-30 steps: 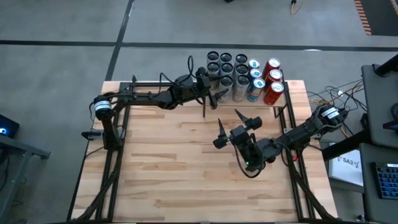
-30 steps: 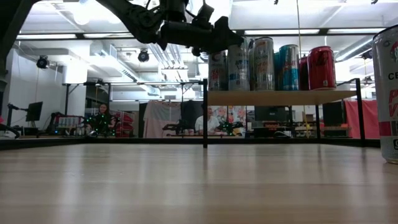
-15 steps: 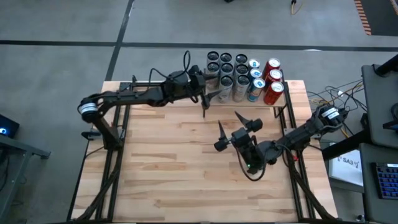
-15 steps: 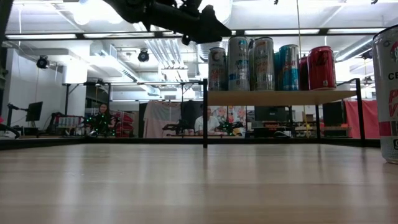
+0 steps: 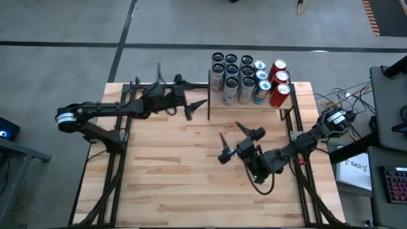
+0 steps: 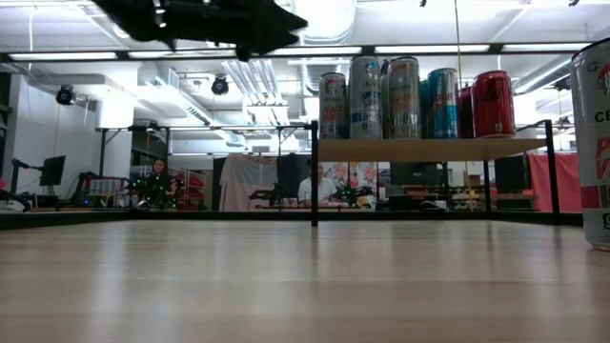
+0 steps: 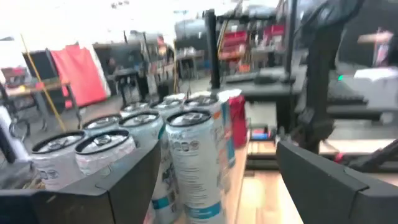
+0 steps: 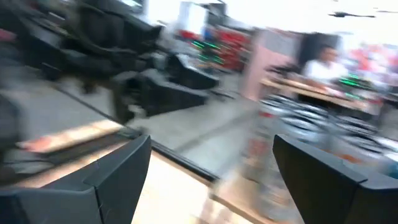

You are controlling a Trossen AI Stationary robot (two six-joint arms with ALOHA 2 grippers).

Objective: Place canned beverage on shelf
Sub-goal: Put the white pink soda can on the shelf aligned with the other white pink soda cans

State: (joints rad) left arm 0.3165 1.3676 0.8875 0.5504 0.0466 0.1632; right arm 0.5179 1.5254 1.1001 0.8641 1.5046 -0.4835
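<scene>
We see the shelf [image 5: 251, 104] at the far edge of the surface [image 5: 191, 184], right of the middle, and it already carries a full group of cans [image 5: 248, 79] standing upright in rows: dark and silver ones at the left, blue ones in the middle, red ones at the right. We judge that the placing is done or nearly done. One more can [image 6: 593, 143] stands at the right edge of the low view, close to that camera; if it must go up too, this is what is left.

The left end effector [image 5: 196, 106] hangs above the surface just left of the shelf's black post, jaws wide, holding nothing. The right end effector [image 5: 229, 141] is over the middle of the surface, pointing left, also wide and empty.
</scene>
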